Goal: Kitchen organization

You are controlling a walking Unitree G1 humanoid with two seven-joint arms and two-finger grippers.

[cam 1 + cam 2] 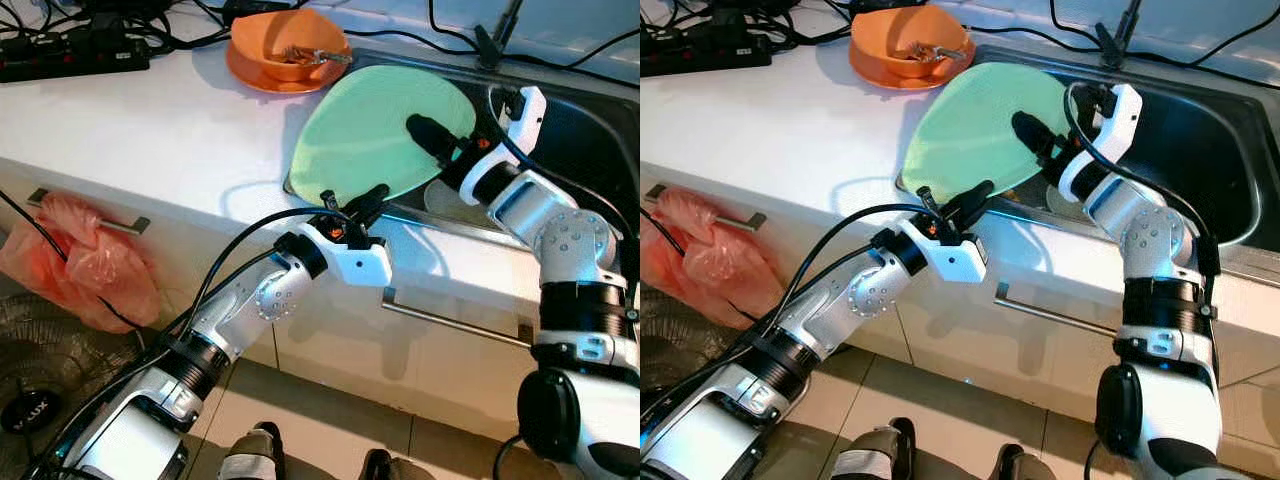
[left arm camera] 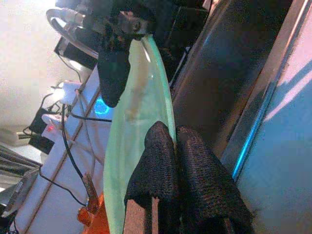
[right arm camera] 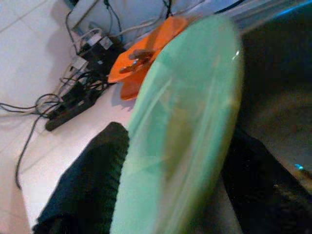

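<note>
A light green plate stands tilted on edge over the front left corner of the steel sink, held from one side. My left gripper is shut on its lower rim at the counter's front edge; in the left wrist view the rim runs between the two black fingers. My right gripper is open around the plate's right side, one finger lying across the upper face and the other hidden underneath. In the right wrist view the plate sits between both fingers.
An orange bowl on an orange saucer, holding a utensil, stands on the white counter behind the plate. A black power strip with cables lies at the back left. A pink plastic bag hangs from a drawer handle below.
</note>
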